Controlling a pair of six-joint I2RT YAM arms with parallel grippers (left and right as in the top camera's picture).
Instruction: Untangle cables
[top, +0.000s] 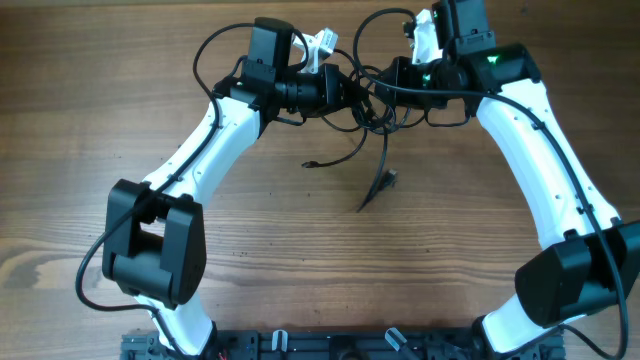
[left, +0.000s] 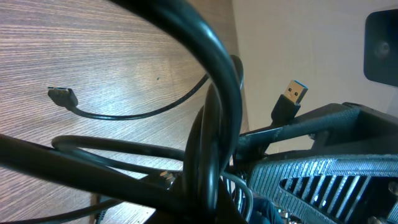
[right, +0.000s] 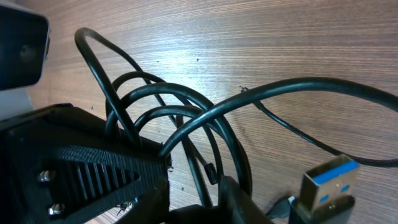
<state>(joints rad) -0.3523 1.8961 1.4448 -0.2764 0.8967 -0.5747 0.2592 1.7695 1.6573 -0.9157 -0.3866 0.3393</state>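
The wooden tabletop (top: 100, 120) is carrying everything. The left arm (top: 200, 140) and the right arm (top: 545, 150) are both reaching to the far middle of it, and there they are almost meeting.

Between them the cables (top: 368, 105) are hanging in one dark knot of several loops, at the far centre and partly lifted off the wood. A loose tail (top: 378, 188) is dropping from the knot toward the near side and is lying on the wood.

The left claw (top: 340, 92) is pressed together and is pinching the cables on the left side of the knot. In its wrist view the cords are crossing very close in front of the lens. The right claw (top: 395, 75) is standing at the right side of the knot. In its wrist view the loops are passing beside its ribbed finger, but I cannot tell if it is pinching them or only standing around them.

A USB plug (right: 329, 183) with a blue tongue is sticking out near the right claw. A small plug (top: 310, 164) is hanging above the wood, to the left of the loose tail.

I judge that the step in hand is getting a second hold on the knot, so the work is only beginning. The next move is calling for a firm grip on one single cord, not on the whole bundle. Then the arms should pull slowly apart, while someone is watching that the loops are loosening and not tightening.
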